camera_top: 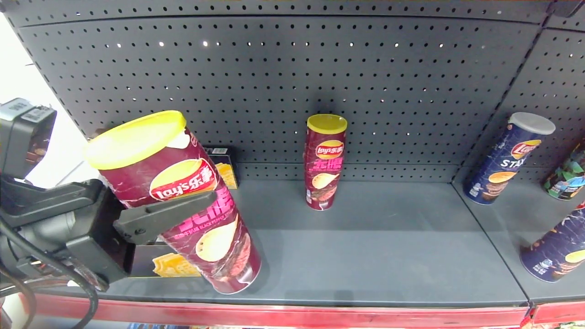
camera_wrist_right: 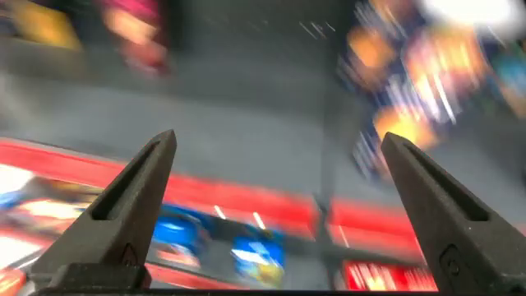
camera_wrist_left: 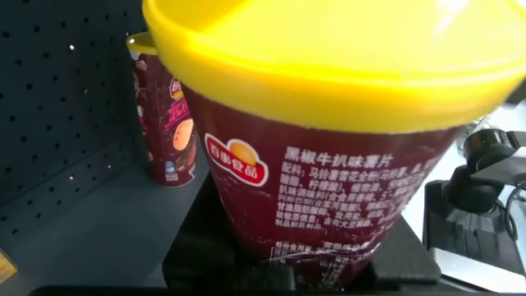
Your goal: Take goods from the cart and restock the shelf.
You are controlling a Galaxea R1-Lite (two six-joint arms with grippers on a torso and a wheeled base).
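Grey shelf (camera_top: 365,246), pegboard (camera_top: 274,91) behind: left gripper (camera_top: 192,201) pinches a tilted maroon can (camera_top: 160,169) near the front left corner. A second can (camera_top: 324,164) stands upright by the back edge; right gripper (camera_wrist_right: 279,164) fingers spread

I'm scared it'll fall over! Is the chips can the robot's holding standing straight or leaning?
Leaning. The held can, in the left gripper, tilts its yellow lid leftward; the can behind stands straight.
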